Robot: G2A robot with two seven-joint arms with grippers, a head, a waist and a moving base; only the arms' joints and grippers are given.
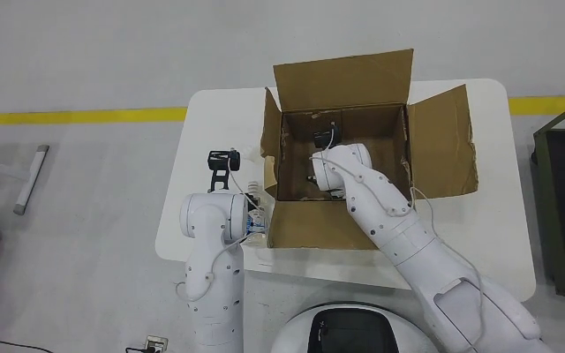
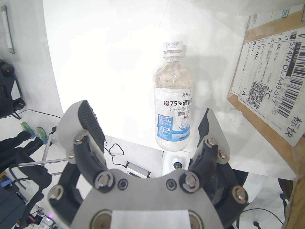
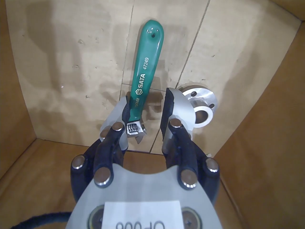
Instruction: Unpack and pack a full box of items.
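Top: right arm is sitting inside the box [image 1: 309, 225] on the table [image 1: 221, 115].

Left wrist: left end effector [image 2: 147, 110] is hanging spread. The bottle [image 2: 173, 101] is lying off-centre near the table edge, so a finger risks bumping it.

Right wrist: right end effector [image 3: 148, 97] is straddling the wrench [image 3: 145, 72] on the box floor, spread, one finger touching. Closing risks skewing it or snagging the flange [image 3: 202, 106] alongside.

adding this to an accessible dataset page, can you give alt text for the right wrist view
The right gripper, jaws open, sits low inside a cardboard box, straddling the handle of a green-handled adjustable wrench near its head, which lies on the box floor. A round metal flange lies just beside the gripper.
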